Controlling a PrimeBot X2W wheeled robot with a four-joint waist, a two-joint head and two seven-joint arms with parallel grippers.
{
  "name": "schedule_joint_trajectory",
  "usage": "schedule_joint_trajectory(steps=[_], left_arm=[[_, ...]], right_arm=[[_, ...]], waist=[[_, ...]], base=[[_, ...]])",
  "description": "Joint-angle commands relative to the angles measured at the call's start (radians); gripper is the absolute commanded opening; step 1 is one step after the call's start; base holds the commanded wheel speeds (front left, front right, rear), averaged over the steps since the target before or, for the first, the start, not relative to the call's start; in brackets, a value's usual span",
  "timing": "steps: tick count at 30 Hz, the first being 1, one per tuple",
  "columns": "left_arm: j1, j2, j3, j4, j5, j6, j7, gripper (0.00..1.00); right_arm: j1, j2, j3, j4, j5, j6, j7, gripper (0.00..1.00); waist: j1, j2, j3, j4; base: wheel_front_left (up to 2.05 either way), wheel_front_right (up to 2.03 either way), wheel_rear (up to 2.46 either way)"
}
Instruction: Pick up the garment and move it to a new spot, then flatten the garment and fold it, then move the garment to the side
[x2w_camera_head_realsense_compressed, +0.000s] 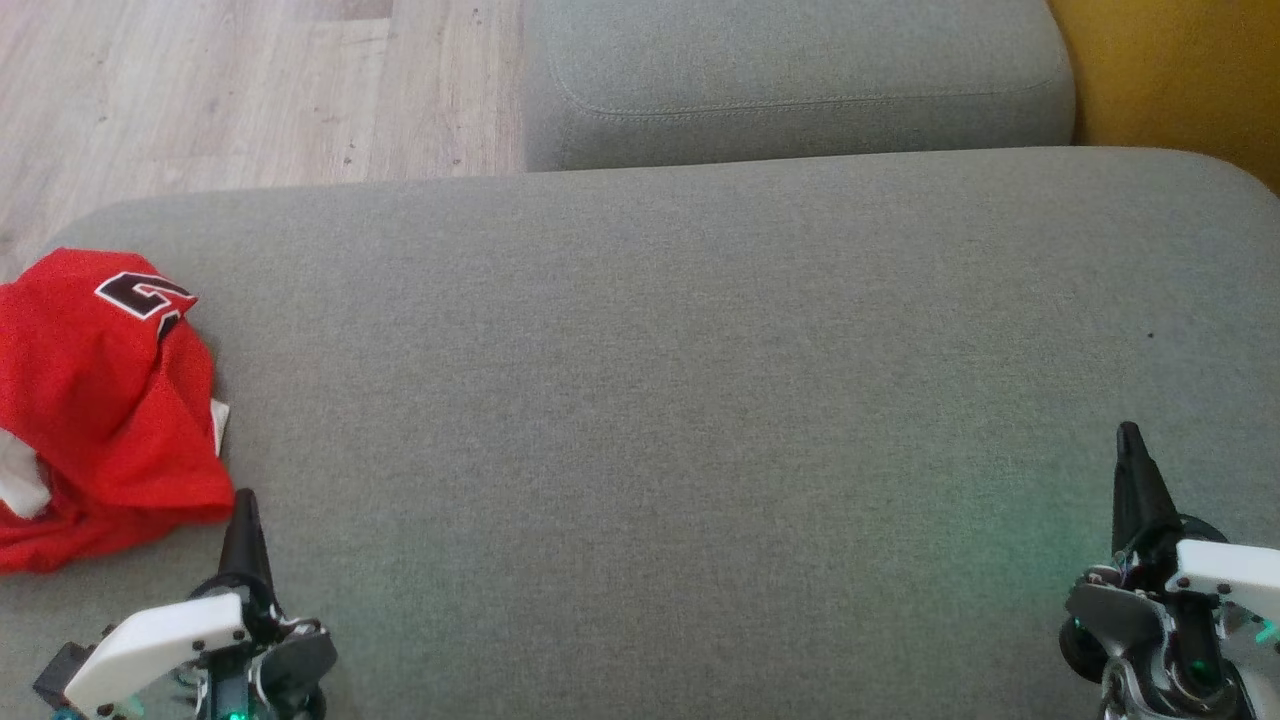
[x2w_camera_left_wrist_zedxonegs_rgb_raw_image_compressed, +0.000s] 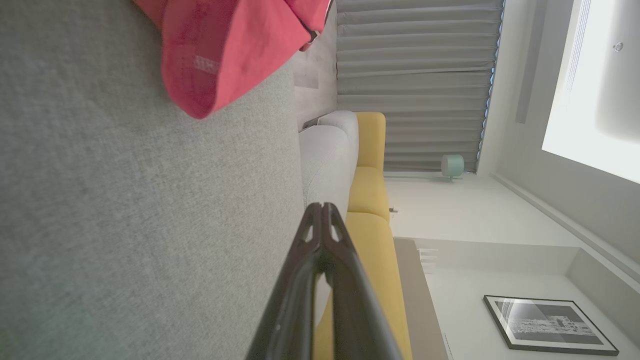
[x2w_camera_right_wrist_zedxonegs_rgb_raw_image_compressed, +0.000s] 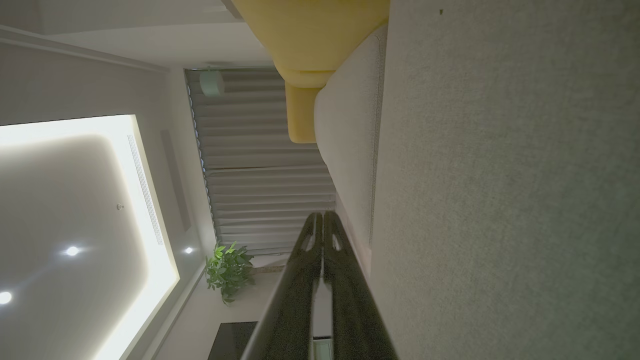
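**Item 1, garment** (x2w_camera_head_realsense_compressed: 100, 420). A red jersey, crumpled in a heap at the far-left end of the grey seat cushion (x2w_camera_head_realsense_compressed: 700, 400). Its left part is cut off by the head view's edge. I see a black figure outlined in white on the far fold and white trim at the near and right folds. A rounded lobe of red cloth (x2w_camera_left_wrist_zedxonegs_rgb_raw_image_compressed: 225, 55) shows in the left wrist view.

**Item 2, left gripper** (x2w_camera_head_realsense_compressed: 245, 530). It is low over the cushion, just beside the garment's near-right corner, with its fingers pointing away from me. In the wrist view its fingers (x2w_camera_left_wrist_zedxonegs_rgb_raw_image_compressed: 322, 220) are pressed together, holding nothing and clear of the cloth.

**Item 3, right gripper** (x2w_camera_head_realsense_compressed: 1132, 460). It is at the near right, well apart from the garment, in the same forward-pointing pose. Its fingers (x2w_camera_right_wrist_zedxonegs_rgb_raw_image_compressed: 322, 225) meet at the tips with nothing between them.

**Item 4, surroundings.** I read bare grey fabric across the whole stretch between the two grippers and on to the cushion's far edge. A second cushion (x2w_camera_head_realsense_compressed: 800, 90) butts against that edge. Wooden floor (x2w_camera_head_realsense_compressed: 250, 90) lies beyond the far-left corner, and yellow upholstery (x2w_camera_head_realsense_compressed: 1180, 80) is at the far right.
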Motion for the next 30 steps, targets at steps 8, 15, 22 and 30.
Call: schedule_joint_trajectory(steps=[8,15,22,30], left_arm=[[-0.047,0.004,0.032,-0.036,-0.004,-0.006,0.003,0.00],[-0.047,0.004,0.032,-0.036,-0.004,-0.006,0.003,0.00],[0.000,0.000,0.000,0.000,0.000,0.000,0.000,1.00],[0.009,-0.001,-0.020,0.019,0.005,0.002,-0.018,1.00]], right_arm=[[-0.051,-0.005,0.021,-0.037,-0.003,0.008,0.006,0.00],[-0.051,-0.005,0.021,-0.037,-0.003,0.008,0.006,0.00],[0.000,0.000,0.000,0.000,0.000,0.000,0.000,1.00],[0.014,0.001,0.015,0.012,-0.014,0.000,-0.017,1.00]], waist=[[0.0000,0.0000,0.000,0.000],[0.0000,0.0000,0.000,0.000],[0.0000,0.0000,0.000,0.000],[0.0000,0.0000,0.000,0.000]], base=[[0.00,0.00,0.00],[0.00,0.00,0.00],[0.00,0.00,0.00],[0.00,0.00,0.00]])
